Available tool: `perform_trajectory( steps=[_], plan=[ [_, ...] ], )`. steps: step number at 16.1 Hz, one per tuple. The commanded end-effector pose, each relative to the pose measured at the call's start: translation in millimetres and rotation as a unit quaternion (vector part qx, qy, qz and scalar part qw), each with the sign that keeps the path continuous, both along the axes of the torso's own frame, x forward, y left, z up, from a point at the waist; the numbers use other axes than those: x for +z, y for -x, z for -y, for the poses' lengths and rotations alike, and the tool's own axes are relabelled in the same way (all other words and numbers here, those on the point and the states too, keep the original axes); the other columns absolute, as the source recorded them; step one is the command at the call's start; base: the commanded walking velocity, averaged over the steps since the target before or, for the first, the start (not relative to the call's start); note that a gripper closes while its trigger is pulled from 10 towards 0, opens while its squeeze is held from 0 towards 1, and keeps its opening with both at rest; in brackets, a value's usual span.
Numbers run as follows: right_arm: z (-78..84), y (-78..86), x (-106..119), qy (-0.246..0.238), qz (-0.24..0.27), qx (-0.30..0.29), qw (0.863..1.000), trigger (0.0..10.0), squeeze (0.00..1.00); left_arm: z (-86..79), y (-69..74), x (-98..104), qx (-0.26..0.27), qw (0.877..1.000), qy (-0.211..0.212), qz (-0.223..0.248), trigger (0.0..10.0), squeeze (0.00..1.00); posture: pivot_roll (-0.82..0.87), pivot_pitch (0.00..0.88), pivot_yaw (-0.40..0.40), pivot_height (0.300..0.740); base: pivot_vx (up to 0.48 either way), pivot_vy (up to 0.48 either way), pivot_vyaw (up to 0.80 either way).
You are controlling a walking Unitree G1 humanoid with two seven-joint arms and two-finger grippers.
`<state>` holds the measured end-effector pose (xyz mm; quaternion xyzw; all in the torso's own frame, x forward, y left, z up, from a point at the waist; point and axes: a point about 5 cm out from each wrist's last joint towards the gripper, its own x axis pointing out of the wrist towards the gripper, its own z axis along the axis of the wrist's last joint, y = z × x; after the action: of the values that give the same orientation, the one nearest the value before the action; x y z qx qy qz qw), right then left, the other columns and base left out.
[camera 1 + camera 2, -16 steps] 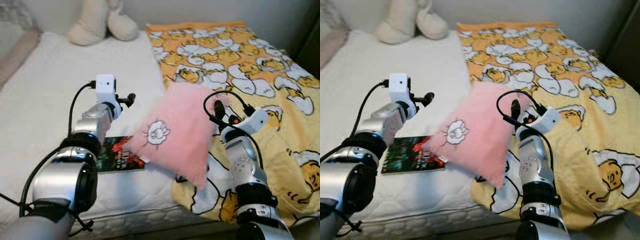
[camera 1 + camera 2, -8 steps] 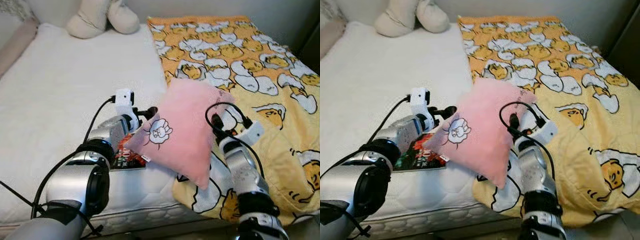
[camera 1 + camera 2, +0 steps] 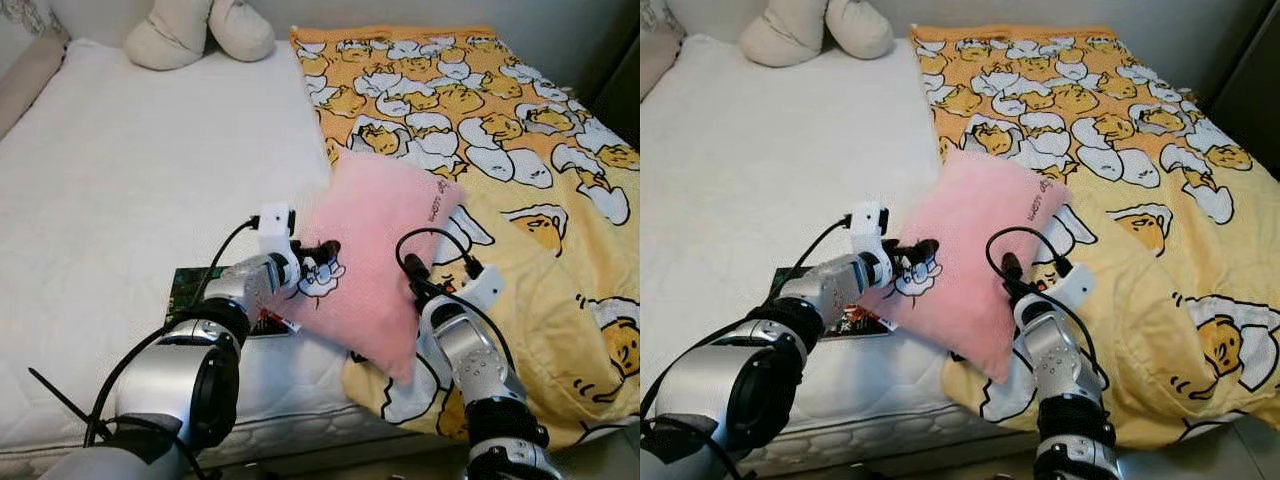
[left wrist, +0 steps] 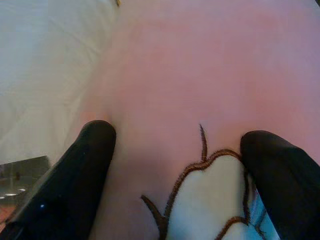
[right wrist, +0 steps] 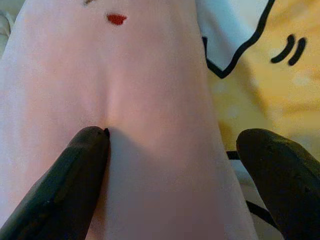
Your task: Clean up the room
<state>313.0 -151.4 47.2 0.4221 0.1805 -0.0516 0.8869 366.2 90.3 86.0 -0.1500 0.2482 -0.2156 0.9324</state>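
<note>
I stand at the near edge of a bed, both arms reaching forward to a pink pillow (image 3: 375, 250) that lies tilted across the line where the white mattress (image 3: 130, 190) meets the yellow blanket (image 3: 520, 130) printed with egg characters. My left gripper (image 3: 322, 262) sits at the pillow's left side, right on its embroidered white patch (image 4: 210, 200); through my left wrist camera the two black fingers (image 4: 75, 185) are spread wide, one on each side of the patch, their tips pressing into the plush but not pinching it. My right gripper (image 3: 412, 272) meets the pillow's near right edge, and its fingers (image 5: 65, 185) are also spread apart, one tip dug into the pink fabric so it dimples, the other over the blanket beside it. So I have my two grippers set on the pillow, neither one closed on it. A dark book (image 3: 195, 285) lies flat on the mattress just left of the pillow, partly under my left forearm. At the far end of the mattress rests a cream plush toy (image 3: 200, 30).
</note>
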Motion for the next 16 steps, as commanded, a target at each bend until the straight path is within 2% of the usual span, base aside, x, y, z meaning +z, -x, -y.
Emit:
perform_trajectory(
  steps=[1, 3, 4, 5, 10, 16],
  plan=[
    [-5.5, -2.0, -1.0, -0.012, -0.006, 0.013, 1.000, 10.0, 0.00, 6.4, 7.4, -11.0, -0.012, 1.000, -0.009, -0.021, 10.0, 0.00, -0.09, 0.038, -0.006, 0.740, 0.000, 0.000, 0.00],
    [-13.9, -4.0, -3.4, -0.020, -0.012, 0.035, 0.999, 10.0, 0.00, 18.0, 12.8, -15.5, -0.036, 0.999, -0.004, -0.028, 10.0, 0.00, -0.07, 0.036, -0.009, 0.740, 0.000, 0.000, 0.00],
    [-19.7, -4.8, -5.1, -0.011, -0.019, 0.047, 0.999, 8.5, 0.00, 20.6, 16.7, -20.6, -0.042, 0.998, -0.010, -0.037, 0.0, 0.00, -0.05, 0.020, -0.013, 0.740, 0.000, 0.000, 0.00],
    [-24.5, -6.9, -2.5, -0.009, -0.015, 0.055, 0.998, 0.0, 0.00, 19.9, 17.1, -21.7, -0.035, 0.998, -0.007, -0.043, 0.0, 0.00, -0.05, 0.014, -0.010, 0.740, 0.000, 0.000, 0.00],
    [-23.4, -10.2, 3.5, -0.014, 0.008, 0.059, 0.998, 0.0, 0.00, 20.6, 19.1, -23.3, -0.017, 0.997, 0.051, -0.060, 0.0, 0.00, -0.08, 0.000, 0.010, 0.740, 0.000, 0.000, 0.00],
    [-17.9, 1.1, -4.1, -0.002, 0.009, 0.065, 0.998, 0.0, 0.00, 13.2, 27.7, -35.7, -0.014, 0.995, 0.074, -0.070, 0.0, 0.00, -0.09, 0.000, 0.012, 0.740, 0.000, 0.000, 0.00]
  ],
)
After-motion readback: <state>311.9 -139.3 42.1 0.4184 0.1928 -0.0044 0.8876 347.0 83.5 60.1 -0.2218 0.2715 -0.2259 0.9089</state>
